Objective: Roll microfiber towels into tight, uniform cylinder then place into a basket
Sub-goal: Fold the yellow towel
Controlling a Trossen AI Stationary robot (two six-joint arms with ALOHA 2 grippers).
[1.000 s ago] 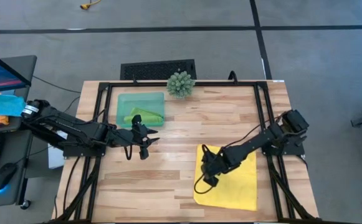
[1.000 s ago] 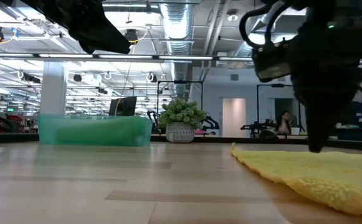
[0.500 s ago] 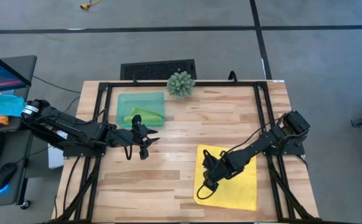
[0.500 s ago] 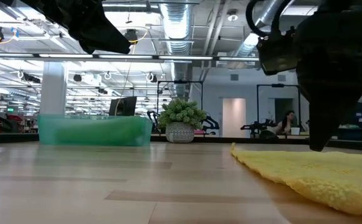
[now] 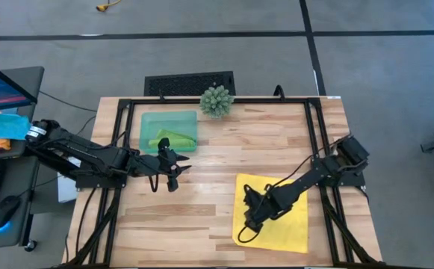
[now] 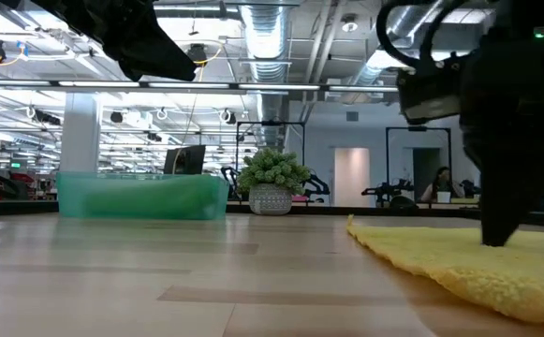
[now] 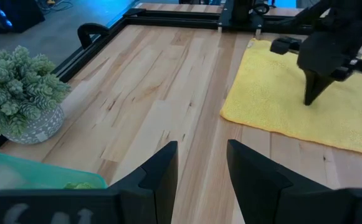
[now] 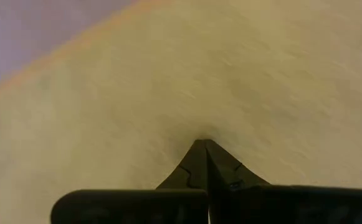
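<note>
**Right pincer pressed onto yellow towel, left pincer waiting by the basket**

A light wooden desk with a black metal frame stands on a grey concrete floor. Seen level across the desk, the room behind is a large hall with bright ceiling lights, pipes and ducts; a person sits far off, too small to describe.

The landmark is the basket, a shallow translucent teal-green tray at the far left part of the desk. The green towel lies inside it, bunched up. Just beside the basket, toward the desk's far middle edge, stands a spiky green ball plant in a pale pot. Beyond the plant, off the desk, a black grille lies on the floor.

The yellow towel lies flat, well apart from the basket, at the near right part of the desk.

The left pincer hangs just on the near side of the basket, its two fingers spread apart and holding nothing.

The right pincer is down on the yellow towel, on the towel's side nearer the basket. Its fingertips are pressed together into a point touching the cloth; whether any fabric is pinched between them cannot be told.

Left of the desk, a side stand carries a screen, a blue cloth and a mouse.
</note>
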